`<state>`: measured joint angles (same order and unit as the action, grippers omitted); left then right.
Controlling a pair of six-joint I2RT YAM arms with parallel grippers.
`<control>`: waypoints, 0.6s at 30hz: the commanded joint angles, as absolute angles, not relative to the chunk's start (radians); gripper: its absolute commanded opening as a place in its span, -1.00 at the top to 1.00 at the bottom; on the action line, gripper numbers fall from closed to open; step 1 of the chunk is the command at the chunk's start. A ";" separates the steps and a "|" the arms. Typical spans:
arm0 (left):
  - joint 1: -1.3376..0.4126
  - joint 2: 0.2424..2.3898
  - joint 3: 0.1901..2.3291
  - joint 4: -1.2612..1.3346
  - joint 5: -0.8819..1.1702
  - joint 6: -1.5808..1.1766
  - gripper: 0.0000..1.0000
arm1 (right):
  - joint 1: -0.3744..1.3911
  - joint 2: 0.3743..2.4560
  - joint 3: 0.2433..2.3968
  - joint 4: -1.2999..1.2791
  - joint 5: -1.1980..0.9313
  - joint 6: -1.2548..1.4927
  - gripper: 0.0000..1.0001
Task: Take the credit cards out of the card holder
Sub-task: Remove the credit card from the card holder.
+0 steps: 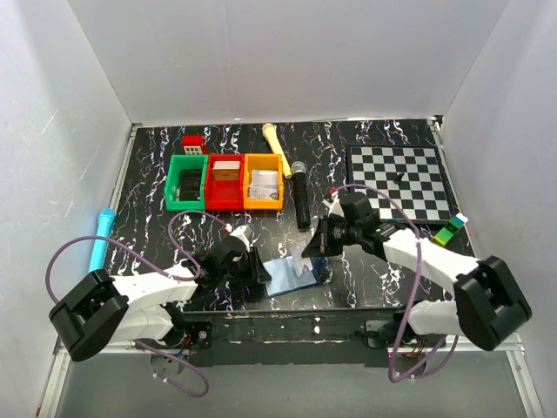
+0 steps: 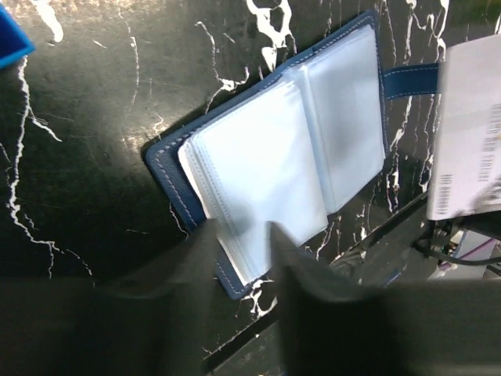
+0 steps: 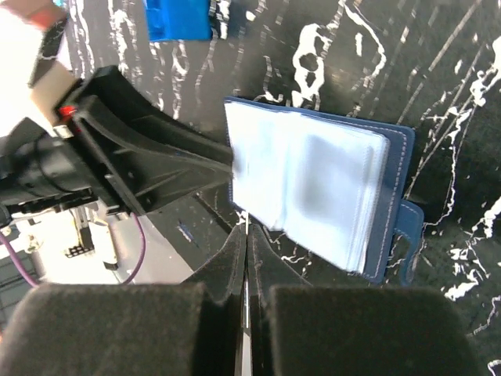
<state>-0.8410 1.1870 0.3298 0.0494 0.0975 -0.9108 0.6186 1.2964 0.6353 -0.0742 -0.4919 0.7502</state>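
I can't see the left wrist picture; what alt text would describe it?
An open navy card holder lies on a black marbled table, its clear plastic sleeves fanned out. The left gripper is at its near edge; a pale card hangs blurred at the right.

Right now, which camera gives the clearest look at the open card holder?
The left wrist view: the card holder lies open, its clear sleeves fanned out. The right wrist view shows it too, about as sharply, with the left claw reaching its edge. From above it is small and half hidden.

No legible text (card print blurred).
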 commanded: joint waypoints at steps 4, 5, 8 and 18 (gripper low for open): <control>-0.845 1.114 0.483 -0.077 0.136 -0.805 -0.18 | 0.617 1.132 0.834 -0.365 -0.414 0.608 0.97; -0.845 1.105 0.514 -0.093 0.138 -0.796 -0.22 | 0.615 1.118 0.850 -0.386 -0.404 0.597 0.97; -0.845 1.052 0.600 -0.147 0.129 -0.788 -0.39 | 0.615 1.079 0.893 -0.455 -0.362 0.568 0.97; -0.812 0.548 0.603 -0.301 -0.143 -0.724 -0.96 | 0.679 1.058 1.031 -0.655 -0.276 0.410 0.97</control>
<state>-0.8337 0.7212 0.6270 -0.2344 -0.0357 -0.7990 0.6334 1.0580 0.9413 -0.5533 -0.2932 0.5266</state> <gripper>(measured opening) 0.973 0.026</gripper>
